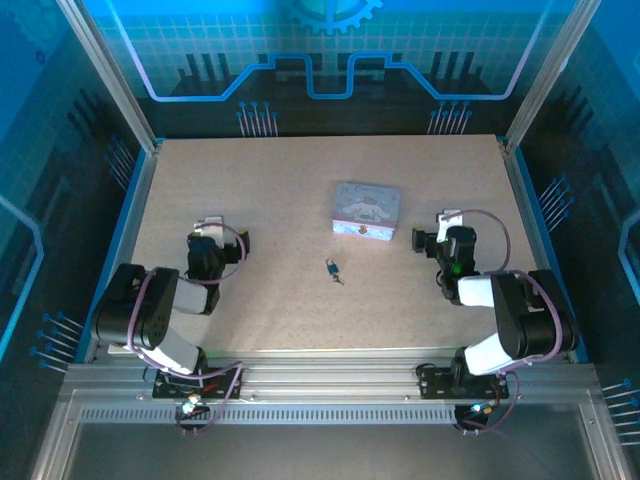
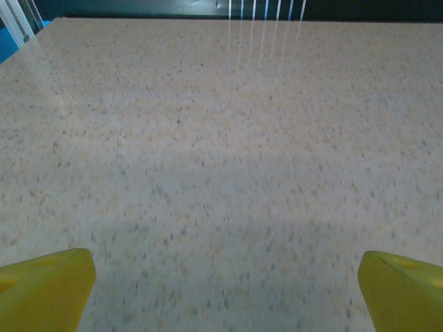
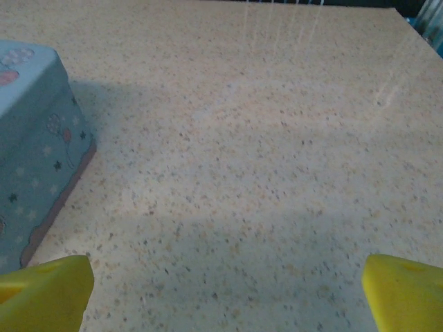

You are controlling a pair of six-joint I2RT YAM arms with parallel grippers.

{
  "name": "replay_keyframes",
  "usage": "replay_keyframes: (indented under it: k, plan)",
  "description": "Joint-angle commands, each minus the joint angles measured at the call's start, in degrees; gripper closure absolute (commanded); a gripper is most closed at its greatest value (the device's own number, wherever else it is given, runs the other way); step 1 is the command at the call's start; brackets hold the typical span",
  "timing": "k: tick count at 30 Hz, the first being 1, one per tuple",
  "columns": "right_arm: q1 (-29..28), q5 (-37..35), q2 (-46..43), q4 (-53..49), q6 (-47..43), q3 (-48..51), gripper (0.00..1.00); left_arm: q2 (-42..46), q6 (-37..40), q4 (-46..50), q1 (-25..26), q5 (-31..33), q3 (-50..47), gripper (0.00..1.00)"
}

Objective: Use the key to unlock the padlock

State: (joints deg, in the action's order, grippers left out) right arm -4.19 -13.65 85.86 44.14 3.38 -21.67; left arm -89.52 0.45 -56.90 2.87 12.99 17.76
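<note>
The tiny dark padlock (image 1: 331, 267) lies on the speckled table (image 1: 300, 180) near the middle, in front of the tin. The key (image 1: 339, 279), a thin dark sliver, lies right beside it at its near right; I cannot tell whether they touch. My left gripper (image 1: 209, 224) hovers low over the table well to the left of them, and in its wrist view it (image 2: 221, 290) stands open with only bare tabletop between the yellow fingertips (image 2: 45, 290). My right gripper (image 1: 449, 217) is to the right of the padlock, open (image 3: 225, 290) with nothing between its fingertips (image 3: 405, 290).
A pale blue-grey printed tin (image 1: 366, 210) stands behind the padlock; its side (image 3: 34, 138) lies at the left of the right wrist view, close to that gripper. Blue walls and metal posts (image 1: 110, 80) fence the table.
</note>
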Motion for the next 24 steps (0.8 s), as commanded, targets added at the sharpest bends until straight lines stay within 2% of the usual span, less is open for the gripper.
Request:
replay_keyframes:
  k: [1, 24]
  plan:
    - [-0.3, 1.0, 0.2, 1.8, -1.3, -1.7, 0.00, 0.4, -1.4, 1.7, -0.6, 2.2, 3.1, 0.01]
    - [-0.9, 0.5, 0.2, 1.4, -1.7, -1.9, 0.00, 0.6, -1.3, 2.2, -0.5, 1.9, 3.2, 0.01]
